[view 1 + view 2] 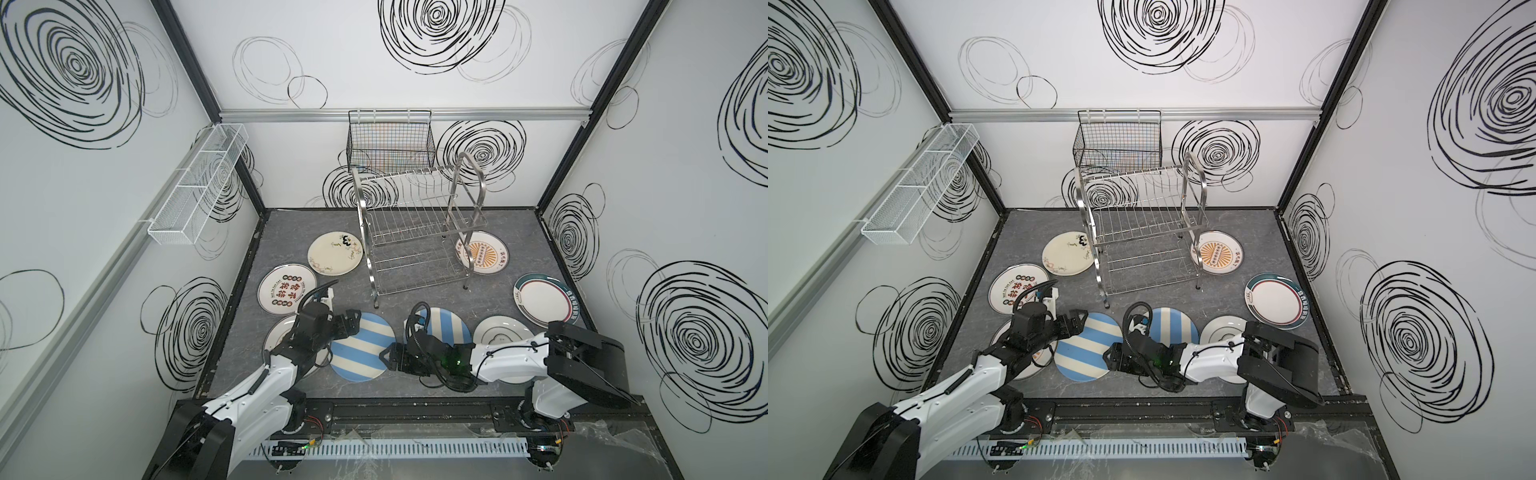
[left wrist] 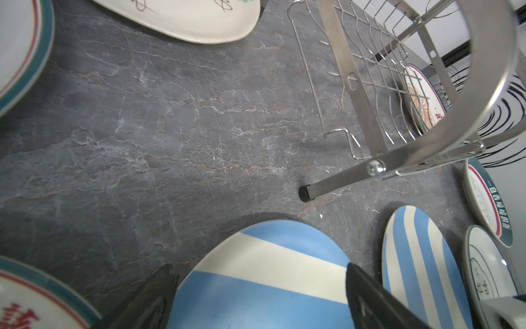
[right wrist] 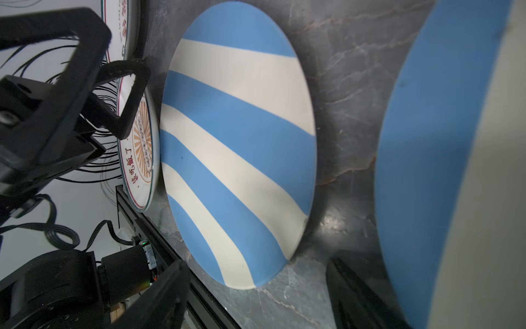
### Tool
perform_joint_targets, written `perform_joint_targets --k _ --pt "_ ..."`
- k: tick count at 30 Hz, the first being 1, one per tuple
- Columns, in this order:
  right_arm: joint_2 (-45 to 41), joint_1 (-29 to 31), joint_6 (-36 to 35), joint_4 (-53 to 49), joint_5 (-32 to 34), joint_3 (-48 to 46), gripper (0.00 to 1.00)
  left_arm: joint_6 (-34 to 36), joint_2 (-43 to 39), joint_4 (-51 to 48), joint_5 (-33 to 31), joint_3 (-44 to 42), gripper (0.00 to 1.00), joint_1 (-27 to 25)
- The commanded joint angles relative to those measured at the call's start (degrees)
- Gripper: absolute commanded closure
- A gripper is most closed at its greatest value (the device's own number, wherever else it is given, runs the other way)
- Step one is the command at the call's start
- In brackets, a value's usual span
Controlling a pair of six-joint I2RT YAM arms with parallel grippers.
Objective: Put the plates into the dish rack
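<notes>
Closest to my overhead camera, the left arm (image 1: 257,386) and the right arm (image 1: 511,357) reach in over the front of the grey stone-look table (image 1: 519,232). I see the dish rack (image 1: 415,232) standing upright toward the back middle of that table, in both top views.

Flat on the table around it lie the cream floral plate (image 1: 334,257) and the character plate (image 1: 284,291) on its left. The sunburst plate (image 1: 484,253) is partly behind its right legs, and the green-rimmed plate (image 1: 544,303) lies further right. At the front, the left striped plate (image 1: 361,349) and the right striped plate (image 1: 446,328) lie side by side, apart. A white plate (image 1: 500,332) is partly under the right arm, and another plate (image 1: 276,336) is mostly hidden under the left arm.

My left gripper (image 1: 356,323) hangs over the left striped plate's far-left rim with its jaws wide apart. The left wrist view shows the plate's face between the fingers (image 2: 370,296). I cannot tell whether they touch it, and nothing is clamped.

My right gripper (image 1: 387,358) sits low at the same plate's right rim, between the two striped plates. Its jaws are spread wide and hold nothing.
</notes>
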Motion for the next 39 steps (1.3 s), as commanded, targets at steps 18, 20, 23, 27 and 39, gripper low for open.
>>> perform_joint_targets --k 18,20,23,27,39 --pt "5.08 -1.51 4.93 11.17 0.27 -2.92 0.29 1.48 1.35 2.86 2.78 -0.07 0.04 0.68" --pt "5.25 -1.69 6.04 12.99 0.22 -4.18 0.34 1.54 1.57 2.99 3.05 0.03 0.04 0.72" --pt "5.44 -1.86 6.94 15.11 0.62 -5.37 0.41 1.81 2.05 3.12 3.65 0.15 0.04 0.68" --pt "5.51 -1.78 6.62 15.44 1.51 -5.05 0.47 2.1 2.74 3.44 4.37 0.28 0.04 0.7" --pt "7.74 -2.04 6.87 19.79 2.63 -5.42 0.53 2.29 3.35 3.73 4.9 0.33 0.04 0.07"
